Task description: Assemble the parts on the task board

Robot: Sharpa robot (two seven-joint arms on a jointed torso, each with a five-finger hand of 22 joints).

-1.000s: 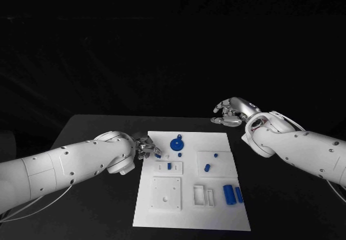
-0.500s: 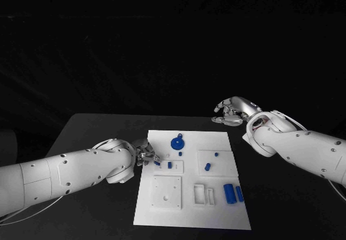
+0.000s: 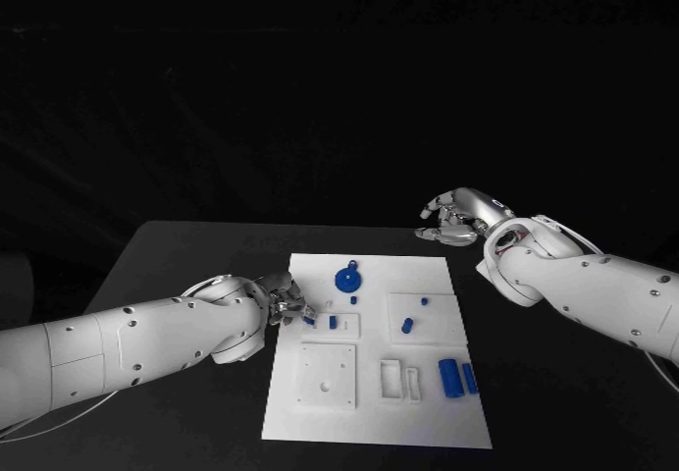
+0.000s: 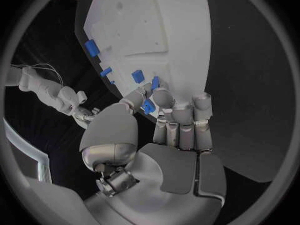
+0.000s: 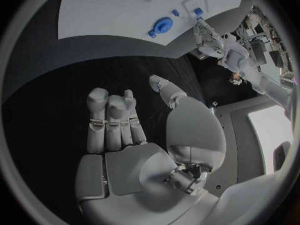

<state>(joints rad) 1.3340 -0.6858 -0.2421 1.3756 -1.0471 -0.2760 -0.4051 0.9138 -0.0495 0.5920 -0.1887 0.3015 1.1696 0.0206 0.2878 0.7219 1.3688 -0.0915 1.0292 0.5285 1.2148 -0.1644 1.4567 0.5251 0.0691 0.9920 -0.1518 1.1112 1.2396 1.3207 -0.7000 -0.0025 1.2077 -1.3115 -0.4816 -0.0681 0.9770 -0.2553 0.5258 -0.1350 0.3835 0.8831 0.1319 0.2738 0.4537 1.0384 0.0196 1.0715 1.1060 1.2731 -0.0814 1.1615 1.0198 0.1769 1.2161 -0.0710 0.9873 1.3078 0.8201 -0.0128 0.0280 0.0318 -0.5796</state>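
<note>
Head view, left hand [image 3: 284,299]: fingers pinch a small blue part [image 4: 148,106] at task board's [image 3: 425,432] left edge.
Right hand [image 3: 460,218]: fingers loosely curled, holding nothing.
Progress: several parts apparently unplaced.

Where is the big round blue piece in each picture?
Head view: the round blue piece lies near the far end of the task board, ahead of the left robot hand.
Left wrist view: I cannot pick it out among the small blue parts there.
Right wrist view: it sits near the board's edge nearest the right robot hand.
Shared landmark: the white task board.
</note>
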